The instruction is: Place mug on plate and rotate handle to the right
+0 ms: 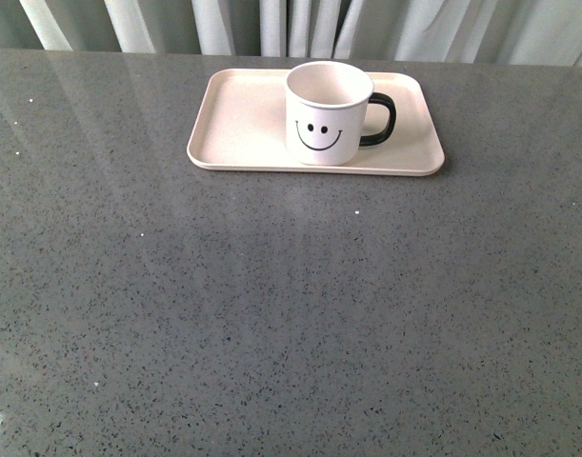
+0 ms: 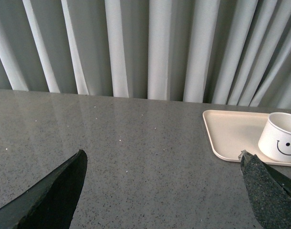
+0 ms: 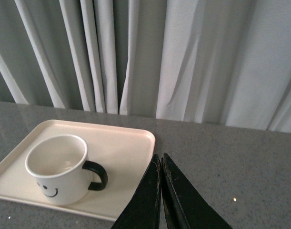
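**Mug upright on the pink plate, handle to the robot's right**

Mug (image 1: pixel 329 112): one only, cream-white, standing upright on the plate (image 1: pixel 243 124) with its black smiley face turned toward the robot. It sits right of the plate's middle, close to the near rim. Its inside looks empty in the right wrist view. One handle (image 1: pixel 382 119), a glossy black loop, sticks out to the robot's right, above the bare pink of the plate.

One plate, a pale pink rectangle with rounded corners and a low rim, lies flat near the far edge of the table (image 1: pixel 271 314).

Two grippers show, each only in its own wrist view. The left gripper (image 2: pixel 162 191) has its dark fingers spread wide apart with bare table between them, grasping nothing; the mug and a plate corner lie off to one side of it. The right gripper (image 3: pixel 161 191) has its two fingers pressed together, tips touching, with nothing between them. It is well back from the plate, on the robot's side, apart from the mug.

The table is a single grey speckled stone-like slab, slightly glossy, with pale reflections. Behind its far edge hang pleated grey-white curtains (image 1: pixel 300 24) across the whole width.
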